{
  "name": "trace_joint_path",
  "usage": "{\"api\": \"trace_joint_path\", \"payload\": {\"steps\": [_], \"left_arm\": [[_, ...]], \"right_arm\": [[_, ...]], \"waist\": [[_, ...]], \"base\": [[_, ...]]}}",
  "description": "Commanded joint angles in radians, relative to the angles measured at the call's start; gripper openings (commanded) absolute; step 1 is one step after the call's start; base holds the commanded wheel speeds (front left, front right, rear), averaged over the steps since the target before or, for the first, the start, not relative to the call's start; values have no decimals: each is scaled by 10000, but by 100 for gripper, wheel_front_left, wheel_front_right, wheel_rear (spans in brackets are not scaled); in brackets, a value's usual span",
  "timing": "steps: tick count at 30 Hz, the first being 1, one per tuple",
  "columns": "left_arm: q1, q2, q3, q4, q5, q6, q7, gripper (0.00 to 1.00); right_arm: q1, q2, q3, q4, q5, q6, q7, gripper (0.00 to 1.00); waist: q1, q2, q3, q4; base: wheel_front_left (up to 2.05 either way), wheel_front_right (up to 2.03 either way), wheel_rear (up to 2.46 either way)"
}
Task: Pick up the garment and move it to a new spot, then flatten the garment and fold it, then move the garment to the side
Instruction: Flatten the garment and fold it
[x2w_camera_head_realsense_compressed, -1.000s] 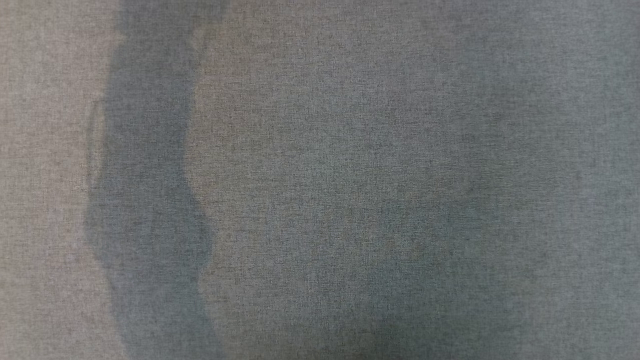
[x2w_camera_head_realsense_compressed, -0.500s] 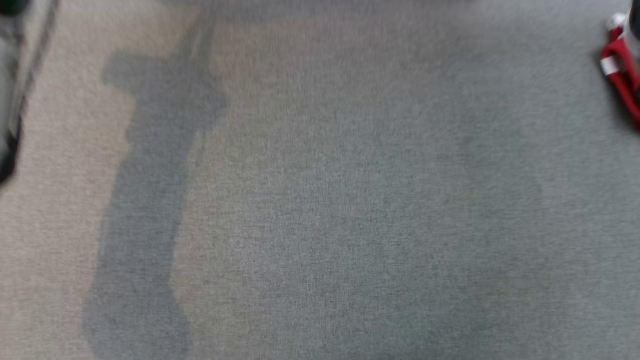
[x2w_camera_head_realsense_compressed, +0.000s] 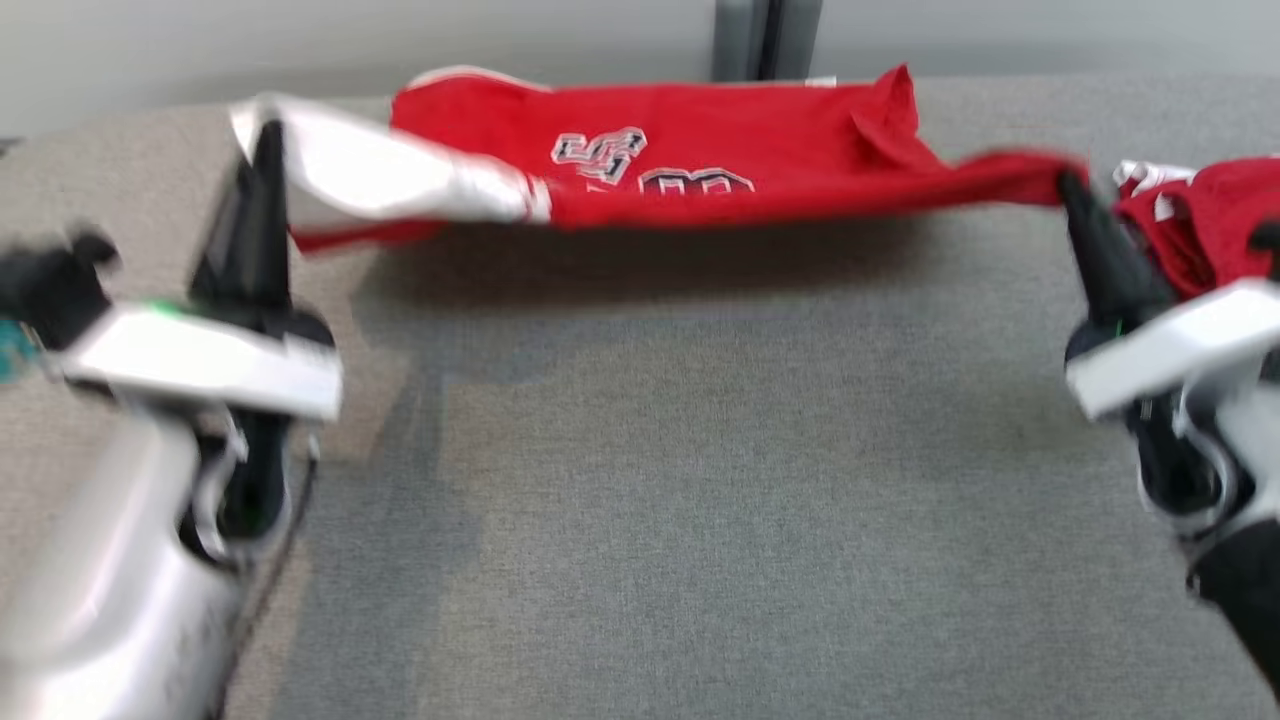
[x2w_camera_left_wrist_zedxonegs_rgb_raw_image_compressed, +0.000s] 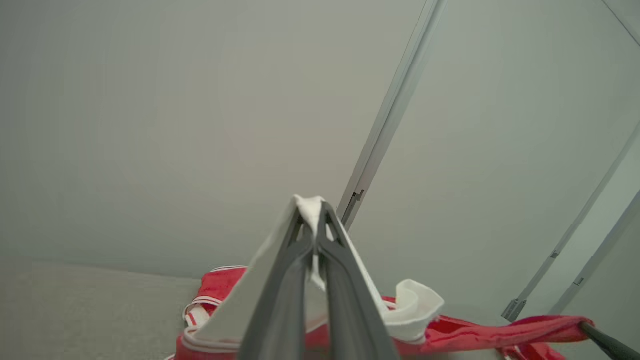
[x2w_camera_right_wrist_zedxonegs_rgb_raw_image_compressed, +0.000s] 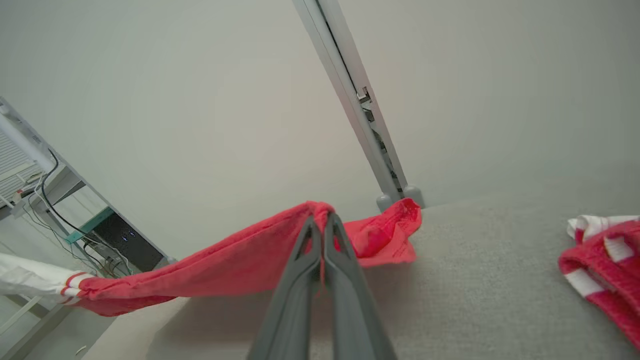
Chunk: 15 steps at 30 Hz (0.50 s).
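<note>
A: Where's the garment (x2w_camera_head_realsense_compressed: 720, 150)?
B: Strung taut between the fingertips: left gripper (x2w_camera_head_realsense_compressed: 268, 135) pinches its white sleeve, right gripper (x2w_camera_head_realsense_compressed: 1068, 185) pinches a red edge, both pairs pressed shut on cloth
A: Laying it down well?
B: I'd lower both together, level, onto the grey table (x2w_camera_head_realsense_compressed: 700, 500) under the fingers, clear of the other red heap (x2w_camera_head_realsense_compressed: 1210, 220) beside the right fingers

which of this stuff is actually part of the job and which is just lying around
Part of the job:
- red garment, stretched in the air between both grippers
- left gripper, shut on its white end
- right gripper, shut on its red end
- grey surface beneath it

Just lying about:
- second red and white garment, at the right
- grey post behind
- rack with cables
</note>
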Motion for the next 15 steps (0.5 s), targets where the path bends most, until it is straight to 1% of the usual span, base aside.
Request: {"api": "trace_joint_path", "payload": {"steps": [1, 5, 7, 10, 13, 15], "left_arm": [[600, -46, 163, -242, 80, 105, -41, 0], [2308, -240, 413, -711, 242, 276, -43, 0], [3089, -368, 600, -823, 271, 340, -43, 0], [4267, -737, 927, -906, 229, 343, -42, 0], [5318, -1016, 1066, -800, 460, 303, -44, 0], [5614, -1126, 1096, -745, 498, 271, -44, 0]], "right_arm": [[577, -92, -46, -198, 41, 2, -54, 0], [1968, -165, -156, -600, -69, 2, -55, 0], [2609, -96, -119, -672, -50, 2, -55, 0], [3453, -8, -96, -648, -150, 2, -55, 0], [4314, 80, -164, -583, -258, 2, -56, 0], [4577, 112, -202, -567, -270, 2, -56, 0]], "waist": [[-1, 0, -339, 87], [-1, 0, -754, 67], [-1, 0, -988, 42], [-1, 0, -1372, 20], [-1, 0, -1721, 65], [-1, 0, -1818, 88]], "base": [[0, 0, 0], [0, 0, 0], [0, 0, 0], [0, 0, 0], [0, 0, 0], [0, 0, 0]]}}
